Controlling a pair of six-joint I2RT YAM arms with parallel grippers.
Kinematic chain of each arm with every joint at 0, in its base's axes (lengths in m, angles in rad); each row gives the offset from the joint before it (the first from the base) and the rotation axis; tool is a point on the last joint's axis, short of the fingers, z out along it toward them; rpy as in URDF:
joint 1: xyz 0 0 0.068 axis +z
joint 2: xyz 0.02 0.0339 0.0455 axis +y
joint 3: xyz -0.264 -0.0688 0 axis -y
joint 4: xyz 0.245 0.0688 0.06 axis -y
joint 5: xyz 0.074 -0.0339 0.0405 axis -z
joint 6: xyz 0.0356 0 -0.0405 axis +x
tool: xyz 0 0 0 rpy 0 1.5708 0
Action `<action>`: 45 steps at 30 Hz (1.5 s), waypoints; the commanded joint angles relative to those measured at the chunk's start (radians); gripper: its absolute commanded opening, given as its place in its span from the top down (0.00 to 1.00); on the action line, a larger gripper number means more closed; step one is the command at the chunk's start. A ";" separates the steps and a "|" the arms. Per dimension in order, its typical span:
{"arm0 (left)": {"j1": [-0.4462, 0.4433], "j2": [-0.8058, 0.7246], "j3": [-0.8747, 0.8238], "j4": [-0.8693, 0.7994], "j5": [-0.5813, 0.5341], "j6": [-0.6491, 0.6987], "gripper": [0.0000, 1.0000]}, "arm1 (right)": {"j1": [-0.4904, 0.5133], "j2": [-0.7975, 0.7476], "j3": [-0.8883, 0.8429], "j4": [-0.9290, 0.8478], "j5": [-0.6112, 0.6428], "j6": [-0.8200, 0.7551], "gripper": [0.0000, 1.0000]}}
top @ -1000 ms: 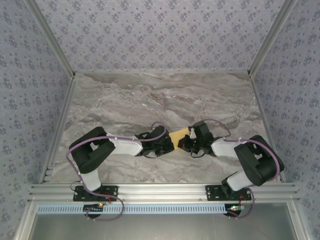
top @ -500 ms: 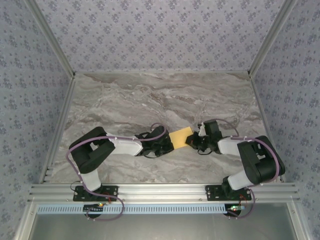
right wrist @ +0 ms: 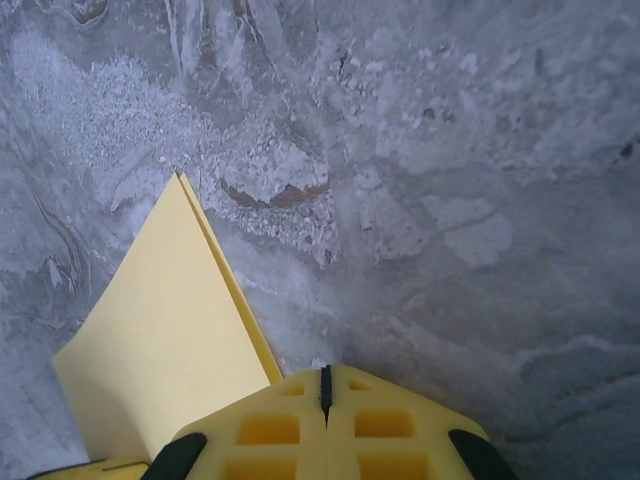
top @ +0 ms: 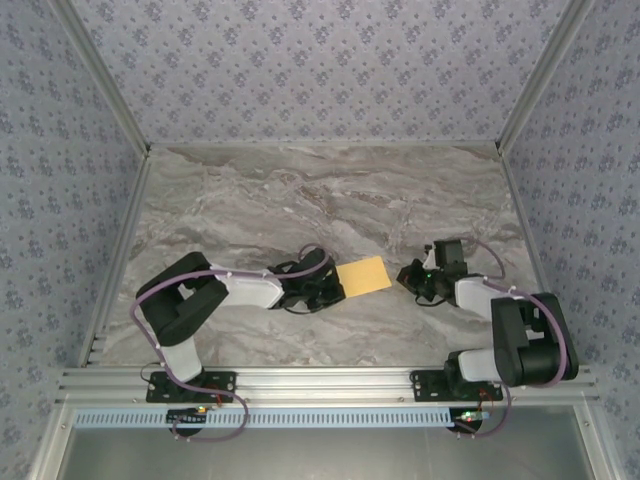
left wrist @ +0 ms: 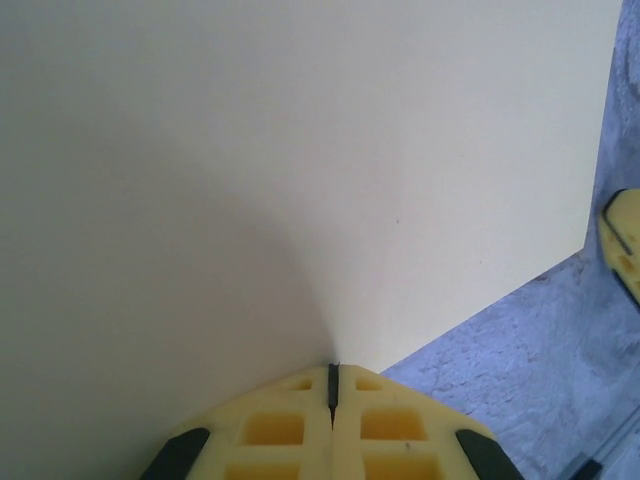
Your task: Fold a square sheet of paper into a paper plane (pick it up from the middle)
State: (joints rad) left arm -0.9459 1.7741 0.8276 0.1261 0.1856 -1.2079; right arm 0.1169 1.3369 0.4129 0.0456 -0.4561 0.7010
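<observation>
Square sheet of paper (top: 363, 275) pinched between left fingers (left wrist: 275, 430), right fingers (right wrist: 390, 425) apart.

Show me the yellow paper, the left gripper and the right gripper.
yellow paper (top: 363, 275): top view, middle of its upper face.
left gripper (left wrist: 333, 372): left wrist view, seam between its shut fingertips, pinching the paper's edge.
right gripper (right wrist: 325, 378): right wrist view, seam between its shut fingertips.

Your square sheet of paper (top: 363, 275) lies between the two tools, in the near half of the tabletop (top: 300, 190); your left tool (top: 337, 287) meets the sheet's left edge, which sits between its fingers; your right tool (top: 406, 275) stands apart to the sheet's right.
</observation>
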 commanded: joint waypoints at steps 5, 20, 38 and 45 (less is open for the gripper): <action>0.078 0.024 0.039 -0.353 -0.038 0.359 1.00 | 0.211 -0.074 0.073 -0.038 0.067 0.031 1.00; 0.094 -0.022 0.045 -0.175 0.059 0.356 1.00 | 0.373 0.117 0.076 0.081 0.152 0.198 1.00; -0.007 -0.010 0.008 0.120 -0.105 0.054 1.00 | 0.368 0.143 0.021 0.042 0.201 0.201 1.00; -0.010 0.047 -0.001 0.173 -0.174 -0.004 1.00 | 0.368 0.157 0.015 0.037 0.204 0.198 1.00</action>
State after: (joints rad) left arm -0.9504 1.8034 0.8398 0.2661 0.0677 -1.1683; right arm 0.4862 1.4498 0.4667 0.1589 -0.3099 0.8948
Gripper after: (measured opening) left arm 0.061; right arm 0.043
